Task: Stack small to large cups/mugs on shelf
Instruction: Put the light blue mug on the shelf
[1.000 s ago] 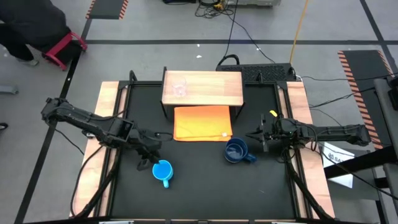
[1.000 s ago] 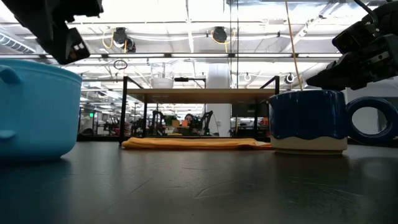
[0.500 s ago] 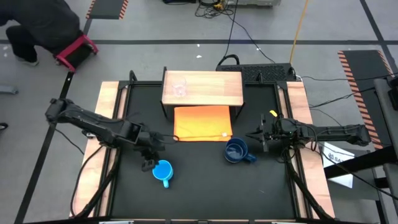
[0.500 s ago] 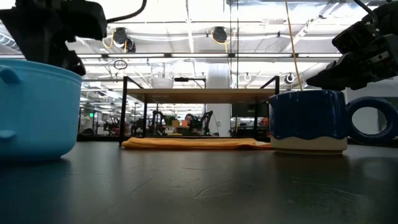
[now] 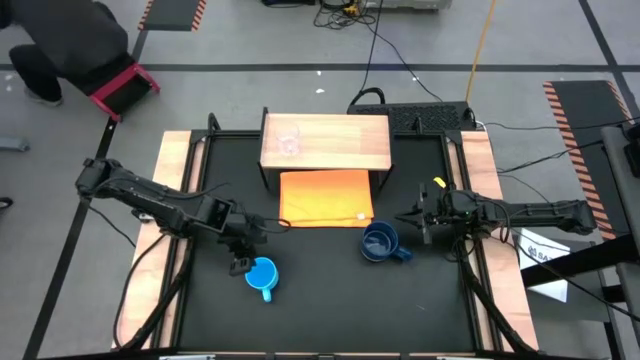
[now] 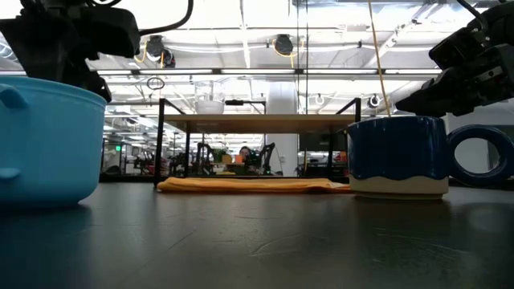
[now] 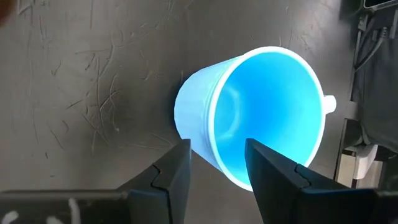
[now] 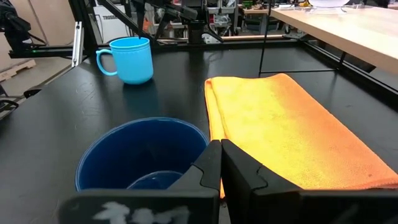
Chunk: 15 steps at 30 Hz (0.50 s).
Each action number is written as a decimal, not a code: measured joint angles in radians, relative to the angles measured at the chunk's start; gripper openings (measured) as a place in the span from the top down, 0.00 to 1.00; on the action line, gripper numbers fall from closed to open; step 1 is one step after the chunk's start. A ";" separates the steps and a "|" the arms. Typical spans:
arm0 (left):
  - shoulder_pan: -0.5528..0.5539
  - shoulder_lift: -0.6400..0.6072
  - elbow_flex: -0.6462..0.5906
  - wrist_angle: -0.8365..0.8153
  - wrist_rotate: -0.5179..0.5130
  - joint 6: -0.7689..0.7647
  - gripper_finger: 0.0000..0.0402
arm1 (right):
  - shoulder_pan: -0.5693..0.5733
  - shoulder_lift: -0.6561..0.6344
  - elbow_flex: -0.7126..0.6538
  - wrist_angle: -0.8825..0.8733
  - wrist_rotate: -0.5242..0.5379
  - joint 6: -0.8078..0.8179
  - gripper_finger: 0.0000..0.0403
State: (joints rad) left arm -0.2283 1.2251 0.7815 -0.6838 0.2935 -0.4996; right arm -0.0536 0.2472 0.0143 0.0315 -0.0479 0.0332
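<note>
The light-blue mug [image 5: 261,273] stands upright on the black table, its handle toward the near edge. My left gripper [image 5: 243,260] is open just above its left rim. In the left wrist view the fingers [image 7: 177,168] stand on either side of the mug's wall [image 7: 205,134], apart from it. The dark-blue mug [image 5: 378,243] stands upright to the right, its handle toward the right. My right gripper [image 5: 404,219] is shut, just right of it and above its rim [image 8: 140,127]. The tiny clear glass cup [image 5: 289,143] stands on the light-wood shelf [image 5: 340,140] at the back.
A flat orange cloth [image 5: 326,197] lies on the table in front of the shelf, between the two mugs and the shelf's black frame. A person in dark clothes [image 5: 60,45] is on the floor beyond the table's far left corner.
My left gripper has moved toward the table's right and near edges and down, coming over the light-blue mug's left rim. The mugs have kept still.
</note>
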 joint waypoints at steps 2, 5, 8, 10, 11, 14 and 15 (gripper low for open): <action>0.000 0.000 0.000 0.001 0.000 0.000 0.62 | 0.000 0.000 0.000 0.000 0.000 0.000 1.00; 0.000 0.000 0.000 0.015 -0.004 -0.001 0.62 | 0.000 0.000 0.000 0.000 0.000 0.000 1.00; 0.000 0.000 0.000 0.043 -0.005 -0.001 0.62 | 0.000 0.000 0.000 0.000 0.000 0.000 1.00; 0.000 0.000 0.000 0.052 -0.005 0.008 0.62 | 0.000 0.000 0.000 0.000 0.000 0.000 1.00; 0.000 0.000 0.000 0.052 -0.005 0.015 0.62 | 0.000 0.000 0.000 0.000 0.000 0.000 1.00; 0.000 0.000 0.000 0.052 -0.006 0.020 0.62 | 0.000 0.000 0.000 -0.002 0.000 0.000 1.00; 0.000 0.000 0.000 0.052 -0.006 0.020 0.62 | 0.000 0.000 0.000 -0.003 0.000 0.000 1.00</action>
State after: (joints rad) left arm -0.2283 1.2251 0.7815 -0.6319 0.2878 -0.4797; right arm -0.0533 0.2471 0.0145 0.0289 -0.0482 0.0334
